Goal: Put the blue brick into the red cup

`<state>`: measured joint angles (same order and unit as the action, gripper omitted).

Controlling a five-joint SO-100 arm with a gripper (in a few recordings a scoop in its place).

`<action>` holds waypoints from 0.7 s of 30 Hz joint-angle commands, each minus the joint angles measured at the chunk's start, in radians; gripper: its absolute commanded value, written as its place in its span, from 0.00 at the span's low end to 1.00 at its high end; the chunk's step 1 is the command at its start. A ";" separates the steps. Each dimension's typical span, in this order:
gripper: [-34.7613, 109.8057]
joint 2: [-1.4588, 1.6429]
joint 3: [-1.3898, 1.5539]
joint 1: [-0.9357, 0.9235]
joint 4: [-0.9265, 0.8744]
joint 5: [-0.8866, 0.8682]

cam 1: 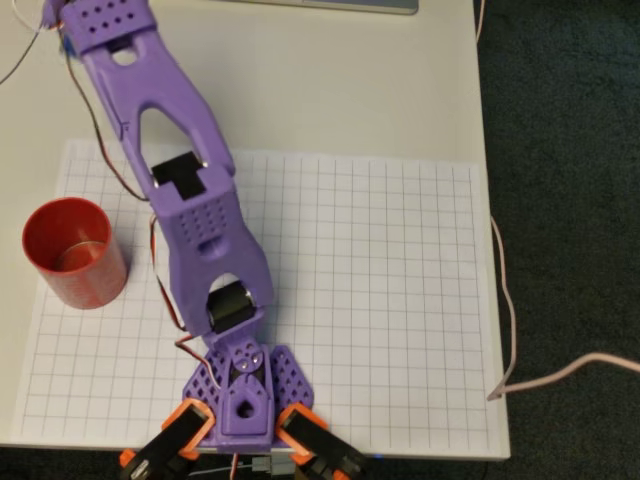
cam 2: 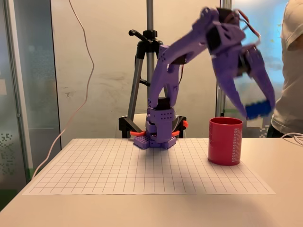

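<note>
Grid sheet (cam 2: 142,165): nearest you in the fixed view, a white sheet ruled in squares lies flat on the pale table (cam 2: 284,208), reaching to the arm's base.
Red cup (cam 2: 226,141): you see it upright on the right part of the sheet in the fixed view, mouth up; in the overhead view it stands at the sheet's left edge (cam 1: 75,252), well apart from the base, and you can look down into it.
Arm base (cam 2: 158,137): purple, with orange clamps, it sits at the sheet's far edge in the fixed view, left of the cup; in the overhead view it is at the bottom edge (cam 1: 245,385).
Gripper (cam 2: 258,108): you find it raised above and just to the right of the cup's rim, fingers pointing down, somewhat blurred.
Claw state: your two fingers are clamped on the blue brick, one on each side of it.
Blue brick (cam 2: 257,109): held in the air between the fingertips, just above rim height and to the right of the cup's mouth in the fixed view, touching neither cup nor sheet.
Tripod (cam 2: 142,61): it stands behind the arm.
Person (cam 2: 291,71): at the right edge, beyond the table, you see a torso in a pale shirt.
</note>
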<state>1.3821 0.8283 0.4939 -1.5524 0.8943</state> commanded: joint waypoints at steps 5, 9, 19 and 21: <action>0.24 0.356 0.094 0.083 -0.150 0.072; 0.24 0.522 0.295 0.156 -0.150 0.055; 0.24 0.799 0.658 0.396 -0.163 -0.109; 0.24 0.834 0.712 0.440 -0.163 -0.153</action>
<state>2.1138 1.4788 0.8575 -1.7089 0.7885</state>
